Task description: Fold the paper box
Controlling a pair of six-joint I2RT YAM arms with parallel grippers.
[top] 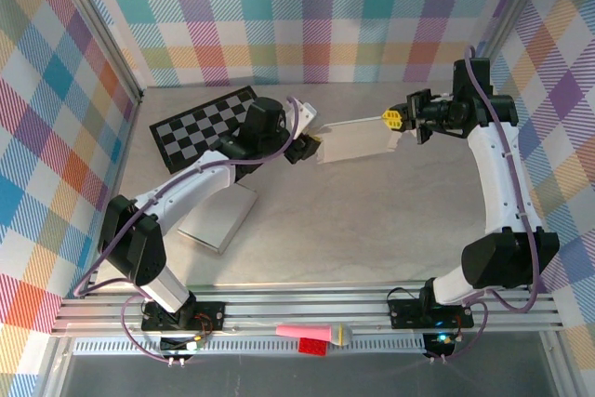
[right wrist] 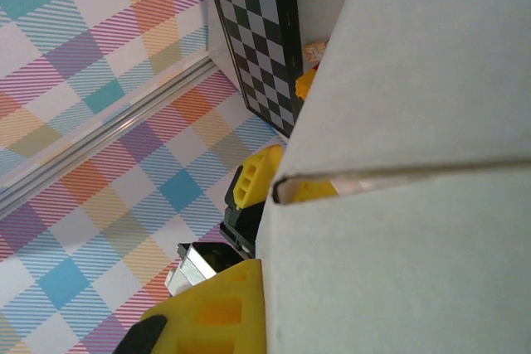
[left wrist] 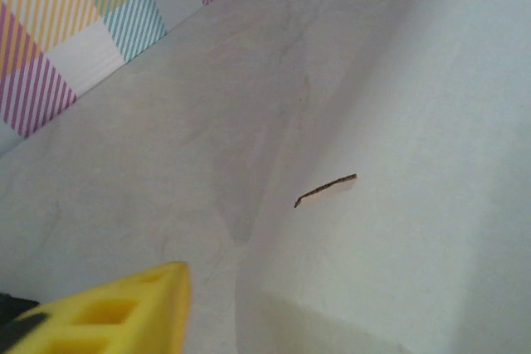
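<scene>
The paper box [top: 358, 139] is a flat white card blank, lifted off the table between both arms. My right gripper [top: 395, 119] is shut on its right edge, one yellow finger [right wrist: 216, 312] pressed flat against the card [right wrist: 415, 230]. My left gripper [top: 305, 144] is at the card's left edge. In the left wrist view a yellow finger [left wrist: 124, 308] stands a little apart from the card [left wrist: 415, 205], with table showing between them; the other finger is hidden behind the card. A cut slot [left wrist: 325, 191] marks the panel. A white camera mount sticks up behind the left gripper.
A folded chessboard [top: 200, 123] lies at the back left. A flat white slab [top: 218, 220] lies under the left arm. Pink and red pieces [top: 316, 335] rest on the front rail. Checked walls close in the back and both sides.
</scene>
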